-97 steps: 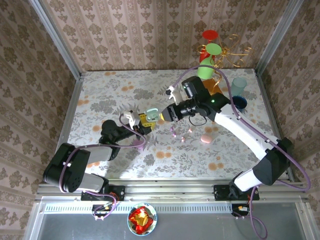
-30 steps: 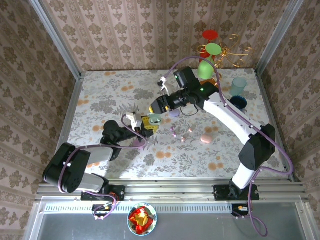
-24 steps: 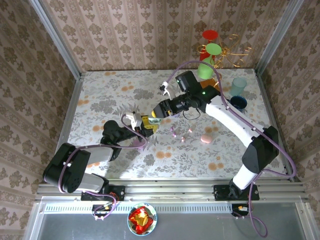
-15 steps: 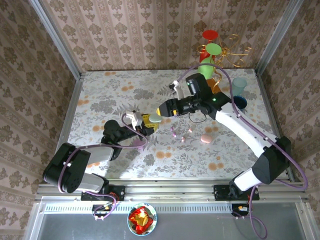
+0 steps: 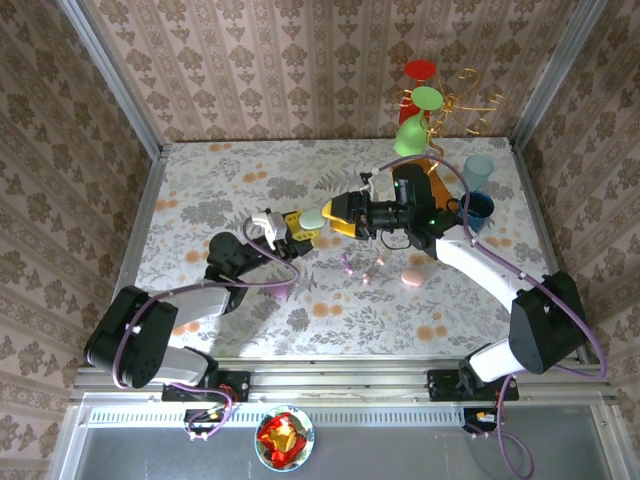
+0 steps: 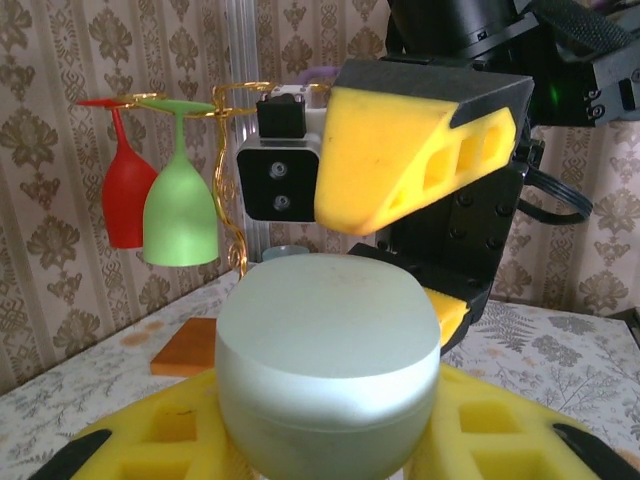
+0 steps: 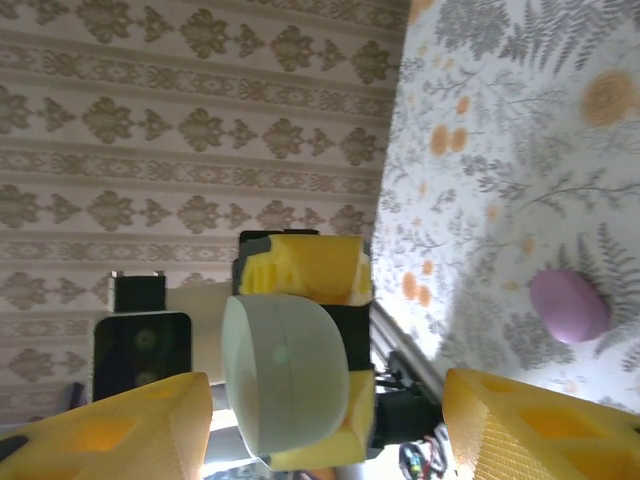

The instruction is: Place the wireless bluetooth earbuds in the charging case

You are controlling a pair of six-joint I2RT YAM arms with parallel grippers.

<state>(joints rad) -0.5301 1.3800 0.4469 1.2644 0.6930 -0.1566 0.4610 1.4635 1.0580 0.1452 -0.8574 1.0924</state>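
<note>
**Earbuds** (image 5: 347,263): a few tiny pastel buds lie loose on the table (image 5: 230,180), near its centre. None is in a case and none is in either of your grippers.

**Charging case** (image 6: 328,365): mint and round. The lid looks shut, with its seam unbroken in the left wrist view. Your left gripper (image 5: 298,227) is clamped on it and holds it off the table, just left of the buds.

**Right gripper** (image 5: 333,212): jaws apart and carrying nothing. One yellow finger stands over the lid and the other sits lower, behind the case. I cannot tell whether either touches it.

**Change over the last second:**
- Your right gripper was pressed closer over the case and is now drawn back a little toward the right edge.
- Your left gripper has carried the case slightly toward the far edge.
- The buds have not moved.

**Reading:** the lid was open earlier and has since been shut. Until the lid is up, no bud can go in.

**Spare cases:**
- A pink case (image 5: 410,277) rests on the table right of the buds.
- A lilac case (image 7: 568,305) rests on the table too.

**Writing:** no brand, label or lettering can be read on anything.
</note>
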